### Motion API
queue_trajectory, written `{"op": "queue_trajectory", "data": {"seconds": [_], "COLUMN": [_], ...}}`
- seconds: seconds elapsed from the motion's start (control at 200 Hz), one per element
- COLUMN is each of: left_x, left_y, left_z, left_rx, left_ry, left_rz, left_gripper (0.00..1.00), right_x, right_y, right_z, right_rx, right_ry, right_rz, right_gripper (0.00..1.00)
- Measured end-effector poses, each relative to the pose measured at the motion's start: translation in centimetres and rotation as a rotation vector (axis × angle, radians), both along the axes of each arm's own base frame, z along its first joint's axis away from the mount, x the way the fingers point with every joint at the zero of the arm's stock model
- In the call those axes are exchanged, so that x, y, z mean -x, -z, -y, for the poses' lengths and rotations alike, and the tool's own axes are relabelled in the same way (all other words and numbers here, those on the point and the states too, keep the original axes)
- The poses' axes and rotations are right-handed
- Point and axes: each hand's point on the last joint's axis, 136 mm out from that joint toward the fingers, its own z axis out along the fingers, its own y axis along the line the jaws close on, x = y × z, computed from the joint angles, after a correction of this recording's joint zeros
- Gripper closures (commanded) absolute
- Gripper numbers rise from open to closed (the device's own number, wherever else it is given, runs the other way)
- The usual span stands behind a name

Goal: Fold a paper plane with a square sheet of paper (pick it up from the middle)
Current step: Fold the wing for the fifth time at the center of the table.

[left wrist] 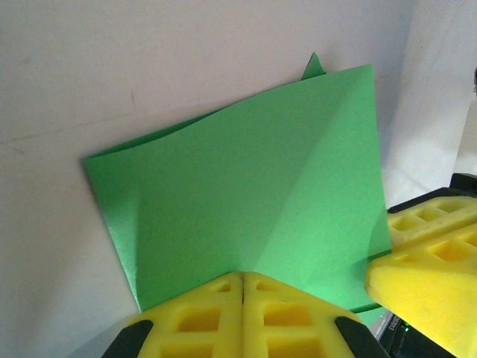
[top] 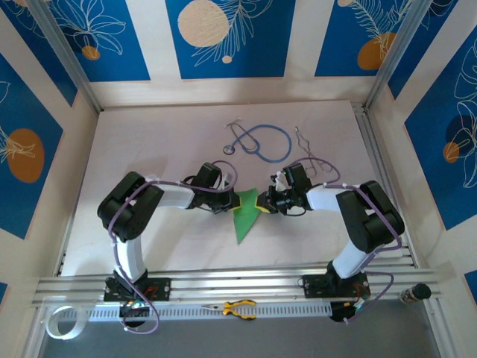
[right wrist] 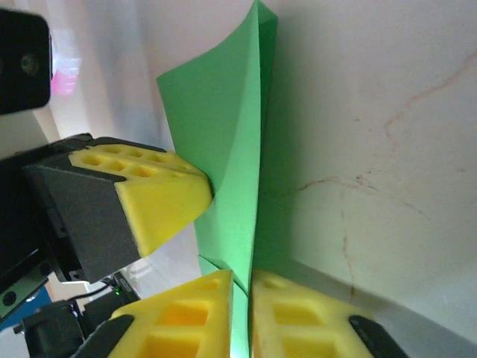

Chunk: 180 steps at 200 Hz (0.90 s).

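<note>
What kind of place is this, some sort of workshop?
Probably a robot test booth. A left arm and right arm, holding green paper, are bolted to a metal rail at a white table; blue patterned panels wall it in, and stray props lie about: a stethoscope and pliers.

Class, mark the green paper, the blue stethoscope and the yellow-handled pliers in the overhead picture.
green paper (top: 243, 220), top view, on its lower tapering part.
stethoscope (top: 229, 149), top view, on its round chest piece.
pliers (top: 243, 307), top view, on the yellow handles.
</note>
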Motion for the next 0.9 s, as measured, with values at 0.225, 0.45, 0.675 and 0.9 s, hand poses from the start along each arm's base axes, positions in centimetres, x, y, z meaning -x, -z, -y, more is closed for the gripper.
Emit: {"op": "queue_trajectory", "data": {"seconds": [0.225, 0.45, 0.675, 0.9], "left_x": [-0.1, -0.4, -0.1, 0.1], "left_y": [-0.4, -1.9, -1.0, 0.1], "left_z": [0.1, -0.2, -0.6, -0.6], "left_rx": [0.011, 0.012, -0.018, -0.031], "left_ry": [-0.004, -0.021, -0.029, -0.026], "left_rz": [0.004, 0.038, 0.015, -0.010], "left_gripper": [0.86, 0.88, 0.92, 0.97], "right_x": [0.0, 0.3, 0.7, 0.6], "right_y": [0.1, 1.2, 1.1, 0.9], "right_z": [0.0, 0.6, 0.6, 0.5], "right_rx": [-0.009, 0.013, 0.046, 0.043], "right_ry": [0.022, 0.103, 0.168, 0.185], "right_rz": [-0.013, -0.054, -0.058, -0.058], "right_gripper": [0.98, 0.98, 0.97, 0.89]}}
